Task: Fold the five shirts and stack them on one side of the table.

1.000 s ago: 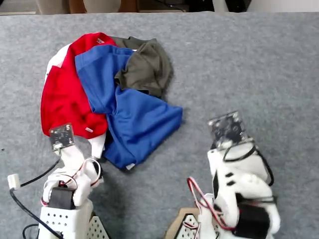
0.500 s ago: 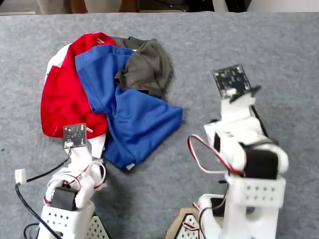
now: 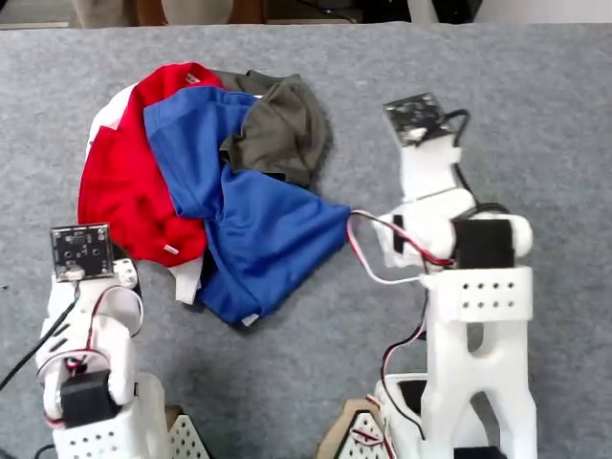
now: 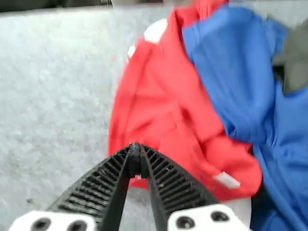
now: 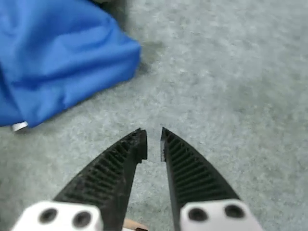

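Two small white tags show on the heap of shirts: one on the hem of the red shirt (image 3: 124, 191), seen close in the left wrist view (image 4: 226, 180), and one at the near corner of the blue shirt (image 3: 251, 229), seen at the edge of the right wrist view (image 5: 19, 126); whatever is printed on them is too small to read. The left arm (image 3: 91, 330) stands at the near left corner of the bench (image 3: 516, 105), its wrist board level with the red shirt's near edge. The left jaws are pressed together with nothing between them, their tips over the red hem; whether they touch the cloth cannot be told. The right arm (image 3: 469, 258) stands tall and leans forward over bare grey surface to the right of the heap. The right jaws are narrow, a thin gap between the tips, holding nothing, above the bench just beside the blue shirt's outer corner. The shirts lie unfolded in one pile on the left half of the bench: red at the left, blue draped across the middle, an olive shirt (image 3: 282, 129) bunched at the far side, and a white shirt (image 3: 188, 279) peeking out from under the red and blue. A red-and-white cable (image 3: 368, 251) loops off the right arm close to the blue corner.
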